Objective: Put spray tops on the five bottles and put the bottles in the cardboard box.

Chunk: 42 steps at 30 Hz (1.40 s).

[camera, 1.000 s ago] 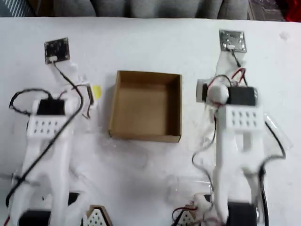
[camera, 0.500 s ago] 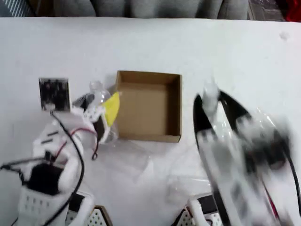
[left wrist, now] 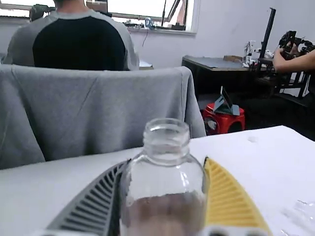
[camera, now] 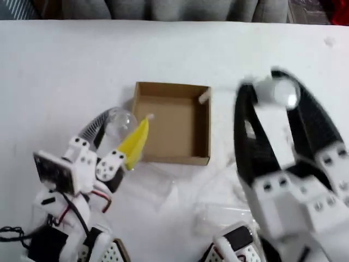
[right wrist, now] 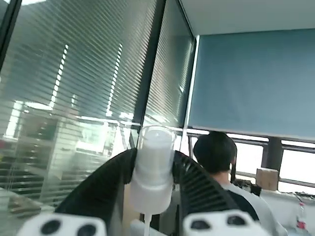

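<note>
Left pincer point(camera: 128, 116) part-closed, clasping bottle point(left wrist: 162, 196), seemingly upright

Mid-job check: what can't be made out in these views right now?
Left wrist view: base of the bottle, cut off by the frame edge.
Right wrist view: tube end of the spray top, cut off by the frame edge.
High view: table under the right arm, hidden by it; clear shapes before the cardboard box, too faint.

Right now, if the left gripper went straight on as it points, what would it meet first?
Past the bottle it holds, the left gripper faces bare table, then grey cloth beyond; the cardboard box seems just beside that line, though depth is unclear.
</note>
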### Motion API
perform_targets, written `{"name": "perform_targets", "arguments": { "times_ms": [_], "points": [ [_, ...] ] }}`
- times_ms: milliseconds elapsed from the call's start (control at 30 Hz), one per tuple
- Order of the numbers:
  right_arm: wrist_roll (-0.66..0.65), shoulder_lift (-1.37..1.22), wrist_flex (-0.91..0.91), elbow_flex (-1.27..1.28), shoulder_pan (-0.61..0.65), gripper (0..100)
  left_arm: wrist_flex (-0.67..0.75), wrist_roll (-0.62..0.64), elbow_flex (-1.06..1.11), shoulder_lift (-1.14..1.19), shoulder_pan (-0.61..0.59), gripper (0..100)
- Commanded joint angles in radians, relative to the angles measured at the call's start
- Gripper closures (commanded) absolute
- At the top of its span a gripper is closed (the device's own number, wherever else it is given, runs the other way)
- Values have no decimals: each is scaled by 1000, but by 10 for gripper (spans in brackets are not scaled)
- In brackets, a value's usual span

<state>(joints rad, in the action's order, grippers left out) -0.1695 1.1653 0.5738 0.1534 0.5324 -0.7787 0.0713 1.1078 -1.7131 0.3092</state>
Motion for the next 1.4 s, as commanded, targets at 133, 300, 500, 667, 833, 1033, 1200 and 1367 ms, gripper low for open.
{"name": "perform_targets", "arguments": {
  "times_ms": [133, 300, 500, 667, 833, 1033, 1200, 1367],
  "points": [
    [0, -191, -145, -25, 160, 981, 51, -29, 98, -68, 8, 980],
    [0, -245, -99, -23, 260, 981, 130, -31, 190, -68, 8, 980],
    [5, -320, -2, -15, 286, 981, 166, -25, 218, -68, 8, 980],
    [8, -357, 10, -15, 291, 981, 164, -25, 218, -68, 8, 980],
    [8, -360, 31, -15, 291, 981, 164, -25, 219, -68, 8, 980],
    [8, -357, 16, -68, 289, 981, 164, -28, 252, -68, 8, 980],
    [8, -357, 18, -101, 291, 981, 169, -31, 284, -68, 8, 980],
    [9, -357, 93, -98, 291, 981, 170, -31, 281, -68, 5, 980]
  ]
}}
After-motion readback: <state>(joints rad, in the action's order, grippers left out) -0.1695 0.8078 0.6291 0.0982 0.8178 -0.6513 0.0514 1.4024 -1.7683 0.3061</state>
